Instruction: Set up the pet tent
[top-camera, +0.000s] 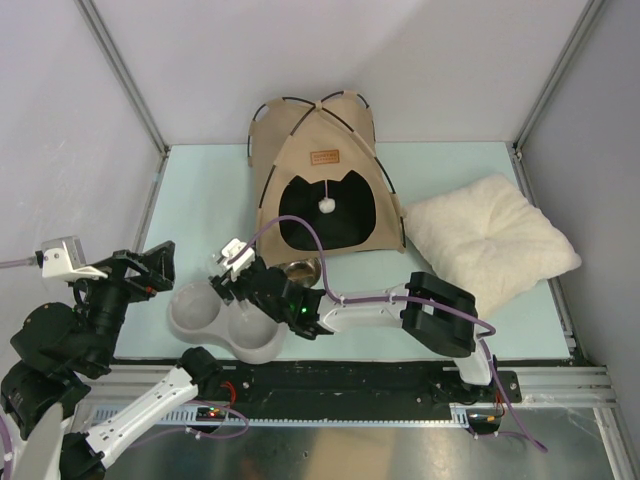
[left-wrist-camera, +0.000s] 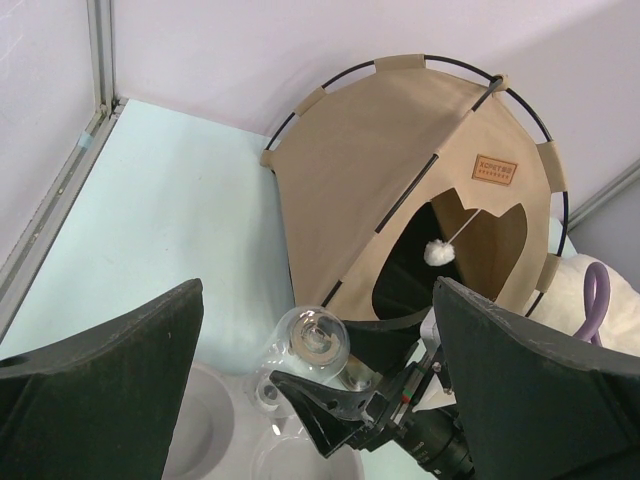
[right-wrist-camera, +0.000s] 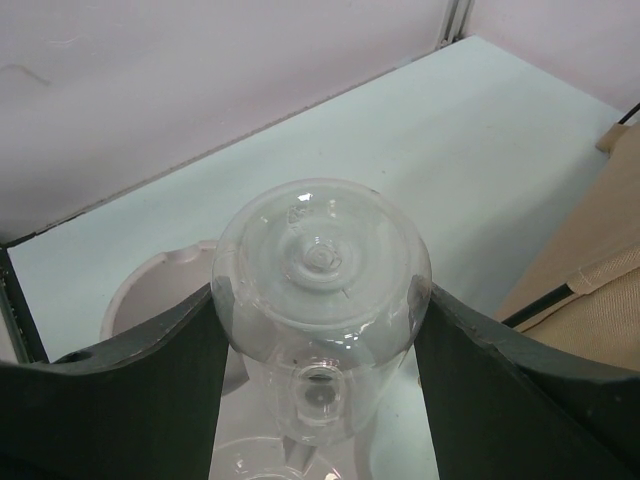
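- Pet tent (top-camera: 300, 150) stands upright at the back middle of the table (top-camera: 200, 190). Its poles are bowed and its cat-head doorway faces my arms, so I judge the tent itself to be set up.
- The step in hand looks like the bowl-side work. I cannot tell whether the bottle is going down or coming off.
- The right pincer (top-camera: 236, 264) reaches across to the left and is closed on a clear plastic bottle (right-wrist-camera: 320, 270), one finger on each flank, held above the grey double pet bowl (top-camera: 200, 318).
- The left pincer (top-camera: 150, 262) is spread wide and holds nothing. It sits left of the bowl and apart from it.
- To do this well I would keep the bottle's axis plumb, centre it over its basin using the right wrist view, and move straight along that axis.
- I would grip lightly, since the thin clear wall probably flexes and could squirt out of the fingers.
- The left pincer could steady the bowl's rim if the bowl slides, and otherwise should stay clear.
- The right arm's purple cable (top-camera: 300, 235) loops across in front of the tent doorway, so I would avoid sweeping back and snagging the fabric.
- Contents: the bottle looks empty, with no liquid line showing.
- The bowl's left basin looks bare, and the right one is partly hidden by the arm.
- Inside the tent I see only dark lining, with the white pompom (top-camera: 326, 204) hanging in the doorway.
- A shiny metal dish (top-camera: 298, 270) sits just behind the right pincer, and I cannot see what is in it.
- The cream pillow (top-camera: 490, 240) lies right of the tent.
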